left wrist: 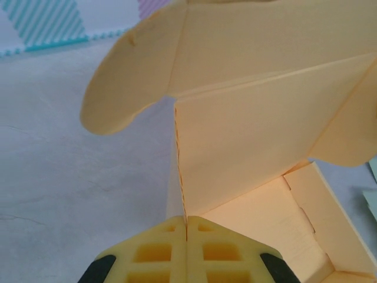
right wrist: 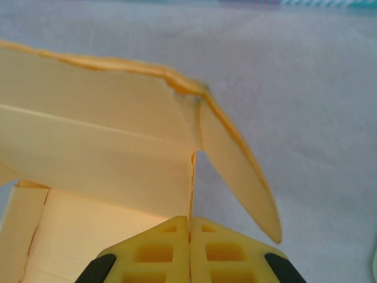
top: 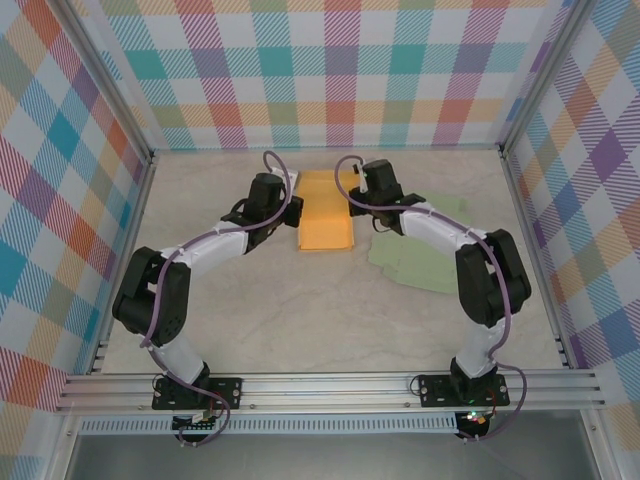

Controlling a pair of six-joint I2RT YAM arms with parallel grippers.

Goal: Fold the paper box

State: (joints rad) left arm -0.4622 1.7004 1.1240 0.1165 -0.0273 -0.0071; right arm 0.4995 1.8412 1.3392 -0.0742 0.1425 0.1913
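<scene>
My left gripper (left wrist: 186, 227) has its yellow pads pressed together, with a thin upright wall of the paper box (left wrist: 253, 135) pinched in the seam between them. The right gripper (right wrist: 189, 223) mirrors that: pads together, clamped on the opposite edge of the same upright wall.

From above, the left gripper (top: 290, 208) sits at the box's left long edge and the right gripper (top: 362, 192) at its right long edge. The orange box (top: 325, 220) lies directly between them, far out on the counter (top: 300, 320). Its long axis runs away from the arm bases, so each arm reaches in sideways across that axis. Each arm is at its own side, and neither is clearly the nearer.

Outward from the left grip, a rounded flap (left wrist: 126, 76) hangs out over the counter beyond the pinched wall, and the box floor opens to the right of my pads. On the right side, a side flap (right wrist: 235, 159) splays outward and down from the far corner, away from the interior.

I judge the fold to be partway, with the walls raised but the flaps loose. The next move turns on bringing the held wall over toward the arm bases along the long axis.

Some pale green sheets (top: 425, 255) lie flat under the right arm, just beside the box.
</scene>
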